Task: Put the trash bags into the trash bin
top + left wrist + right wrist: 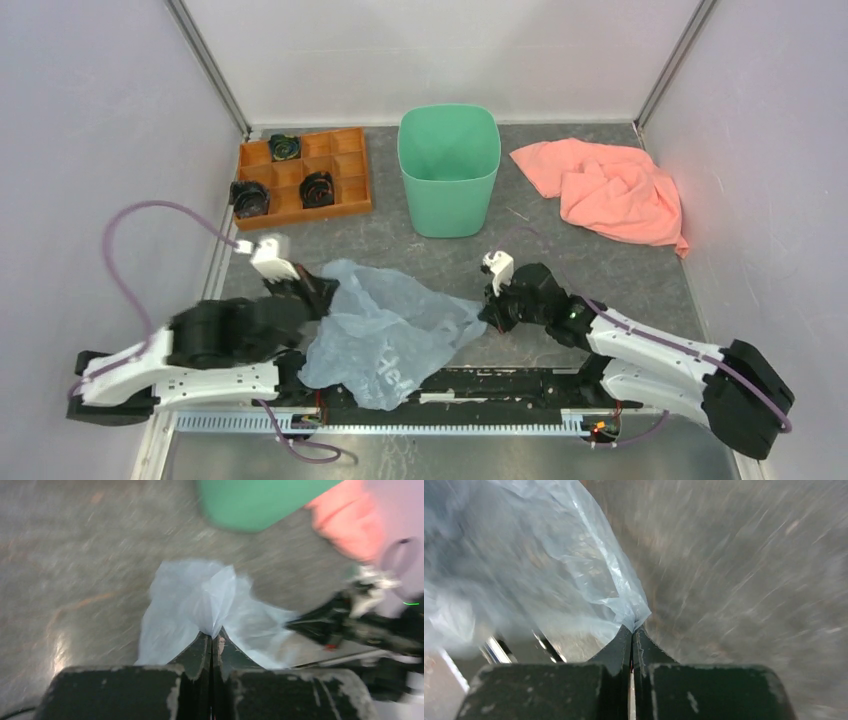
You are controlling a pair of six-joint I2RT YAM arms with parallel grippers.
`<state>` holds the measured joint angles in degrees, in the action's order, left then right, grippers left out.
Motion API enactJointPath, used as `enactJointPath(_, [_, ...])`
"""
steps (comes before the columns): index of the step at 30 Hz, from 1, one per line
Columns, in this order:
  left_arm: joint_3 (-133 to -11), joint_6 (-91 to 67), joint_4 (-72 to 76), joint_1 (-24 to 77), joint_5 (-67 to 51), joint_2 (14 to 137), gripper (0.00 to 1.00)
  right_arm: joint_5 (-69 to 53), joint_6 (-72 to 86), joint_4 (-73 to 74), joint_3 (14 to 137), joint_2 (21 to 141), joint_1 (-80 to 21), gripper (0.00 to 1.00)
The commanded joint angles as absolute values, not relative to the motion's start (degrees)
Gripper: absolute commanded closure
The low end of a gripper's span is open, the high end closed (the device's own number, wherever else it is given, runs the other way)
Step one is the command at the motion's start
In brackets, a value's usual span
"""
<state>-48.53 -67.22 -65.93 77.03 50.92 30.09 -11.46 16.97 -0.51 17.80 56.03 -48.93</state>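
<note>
A crinkly pale blue-grey trash bag (pixel 385 325) hangs near the table's front, between my two arms. My left gripper (pixel 322 292) is shut on the bag's left edge; in the left wrist view the bag (pixel 200 600) bunches out of the closed jaws of the left gripper (pixel 213 636). My right gripper (pixel 490 313) is shut on the bag's right corner; in the right wrist view the bag (pixel 549 565) is pinched at the tips of the right gripper (pixel 633 629). The mint-green trash bin (pixel 448 168) stands upright and open at the back centre, and also shows in the left wrist view (pixel 255 502).
An orange compartment tray (pixel 345 180) with dark round items stands at the back left. A salmon-pink cloth (pixel 610 185) lies crumpled at the back right. Grey walls close in both sides. A metal rail (pixel 400 420) runs along the near edge.
</note>
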Motion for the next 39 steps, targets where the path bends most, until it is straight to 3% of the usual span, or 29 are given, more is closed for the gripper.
enactJointPath(1, [-75.1, -45.3, -45.9, 76.9, 55.5, 35.8, 0.98, -7.3, 10.1, 0.5, 44.6, 52.4, -47.2, 1.00])
enactJointPath(3, [-97.9, -34.1, -48.5, 76.7, 49.9, 47.7, 0.98, -8.6, 6.7, 6.3, 57.7, 53.7, -47.2, 1.00])
enactJointPath(5, [-117.5, -29.0, -54.2, 75.5, 45.7, 56.3, 0.98, -12.1, 5.4, 5.1, 62.0, 51.5, -47.2, 1.00])
enactJointPath(6, [-121.7, -27.3, -55.4, 74.5, 45.6, 57.7, 0.98, -13.5, 5.7, 2.5, 60.6, 49.3, -47.2, 1.00])
enactJointPath(8, [-115.5, -28.5, -55.5, 73.6, 52.0, 55.1, 0.98, -12.2, 8.0, -3.3, 52.7, 43.6, -47.2, 1.00])
enactJointPath(10, [-100.0, -37.8, -57.0, 73.6, 60.4, 48.5, 0.98, -8.5, 10.9, -4.6, 43.7, 41.8, -47.2, 1.00])
enactJointPath(13, [-83.8, -46.2, -58.6, 73.8, 59.7, 40.0, 0.98, -8.5, 13.8, -4.0, 32.8, 42.6, -46.8, 1.00])
enactJointPath(16, [-94.7, -44.7, -63.2, 73.8, 60.0, 38.9, 0.98, -6.3, 8.6, 5.3, 40.5, 43.8, -45.1, 1.00])
enactJointPath(20, [-102.4, -35.8, -57.3, 73.7, 55.5, 41.2, 0.98, -4.6, 3.7, 8.0, 52.0, 44.9, -45.0, 1.00])
enactJointPath(25, [-97.5, -41.4, -61.2, 73.7, 53.9, 43.1, 0.98, -8.6, 8.8, 3.2, 45.3, 45.2, -45.1, 1.00])
enactJointPath(31, [-90.0, -41.5, -53.2, 73.7, 45.6, 42.0, 0.98, -9.7, 9.8, 3.6, 43.5, 43.1, -45.1, 1.00])
enactJointPath(39, [-87.2, -42.0, -42.5, 73.7, 35.4, 57.4, 0.98, -21.7, 16.3, -6.4, 41.8, 46.7, -45.0, 0.93])
